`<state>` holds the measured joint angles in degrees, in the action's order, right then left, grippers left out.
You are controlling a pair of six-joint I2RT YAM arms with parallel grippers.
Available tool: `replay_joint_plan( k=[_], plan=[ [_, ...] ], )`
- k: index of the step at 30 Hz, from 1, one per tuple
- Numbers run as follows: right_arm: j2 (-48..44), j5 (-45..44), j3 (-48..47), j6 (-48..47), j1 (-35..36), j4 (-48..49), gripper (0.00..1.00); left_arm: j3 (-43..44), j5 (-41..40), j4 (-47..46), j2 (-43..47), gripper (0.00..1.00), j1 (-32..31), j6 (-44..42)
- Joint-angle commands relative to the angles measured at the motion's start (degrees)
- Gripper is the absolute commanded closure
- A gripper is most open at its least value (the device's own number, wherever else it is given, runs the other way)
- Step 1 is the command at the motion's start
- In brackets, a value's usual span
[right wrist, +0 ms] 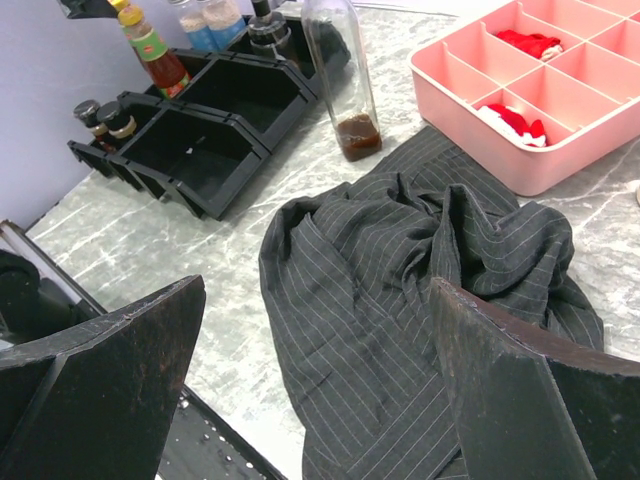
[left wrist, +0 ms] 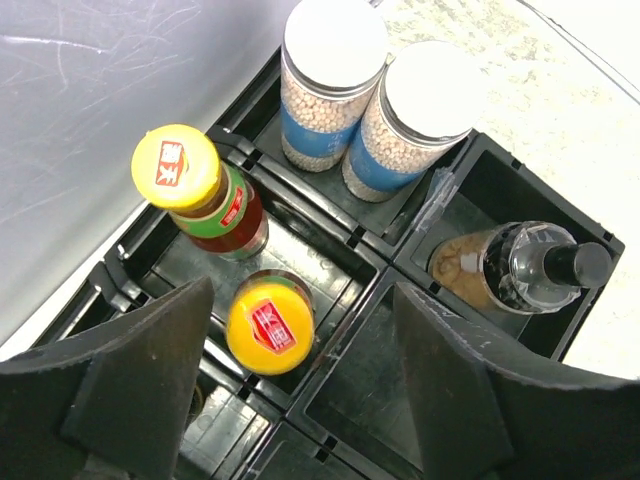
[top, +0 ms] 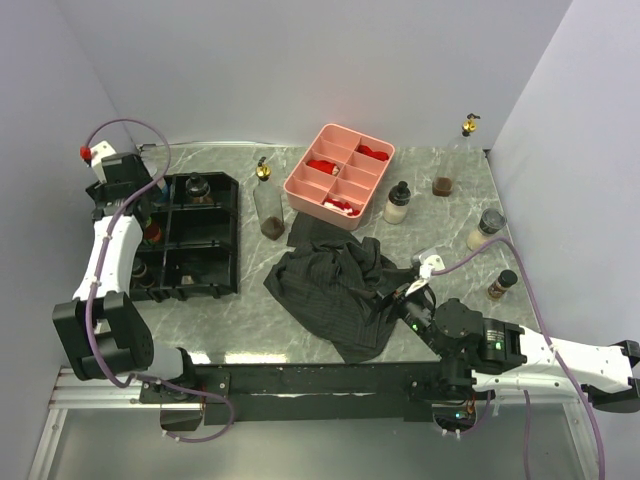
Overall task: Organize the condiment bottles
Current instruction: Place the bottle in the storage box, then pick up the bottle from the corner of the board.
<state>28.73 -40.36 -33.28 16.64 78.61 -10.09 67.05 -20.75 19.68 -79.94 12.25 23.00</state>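
The left wrist view looks straight down into the black divided tray (left wrist: pixel 385 265). My left gripper (left wrist: pixel 302 335) is open above it. A yellow-capped bottle (left wrist: pixel 270 328) stands between the fingers, nearer the left one and touched by neither. A second yellow-capped bottle (left wrist: pixel 176 168), two white-capped jars (left wrist: pixel 335 45) and a clear black-capped bottle (left wrist: pixel 545 265) fill nearby compartments. My right gripper (right wrist: pixel 320 350) hangs open over a dark striped cloth (right wrist: pixel 420 270) and holds nothing. A tall clear bottle (top: pixel 268 205), a black-capped bottle (top: pixel 397 203), a grey-capped jar (top: pixel 487 228) and a brown bottle (top: pixel 502 284) stand loose on the table.
A pink divided tray (top: pixel 340 175) with red pieces sits at the back centre. The crumpled cloth (top: pixel 340 285) covers the middle of the table. A gold-capped bottle (top: pixel 467 127) stands in the far right corner. Walls close in the left, back and right sides.
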Motion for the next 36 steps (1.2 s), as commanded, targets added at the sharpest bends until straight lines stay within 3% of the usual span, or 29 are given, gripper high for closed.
replay_joint_plan(
  k=[1, 6, 15, 31, 33, 36],
  plan=[
    [0.3, 0.3, -0.2, 0.1, 0.1, 1.7, 0.0, 2.6, 0.4, -1.4, -0.5, 0.2, 0.1, -0.3],
    [-0.3, 0.5, -0.7, 0.7, 0.1, 1.1, 0.0, 3.8, 2.4, -0.4, 2.0, 0.17, 0.1, 0.2],
    [4.5, -3.2, -2.4, 2.4, 0.1, -1.2, 0.0, 2.5, 18.7, 2.3, 10.9, 0.01, -1.5, 1.8],
    [11.0, -6.9, -4.7, 3.4, -1.0, -3.5, 0.0, -12.8, 25.4, 2.9, 24.6, 0.03, -21.8, -1.9],
    [11.6, -6.8, -5.6, 5.8, -4.7, -4.7, 0.0, -14.0, 27.4, 3.7, 26.1, 0.04, -23.4, -1.8],
    [13.6, 2.2, -6.9, 6.9, -12.3, -5.4, 0.0, -17.4, 28.6, 3.3, 29.5, 0.04, -24.5, -1.5]
  ],
)
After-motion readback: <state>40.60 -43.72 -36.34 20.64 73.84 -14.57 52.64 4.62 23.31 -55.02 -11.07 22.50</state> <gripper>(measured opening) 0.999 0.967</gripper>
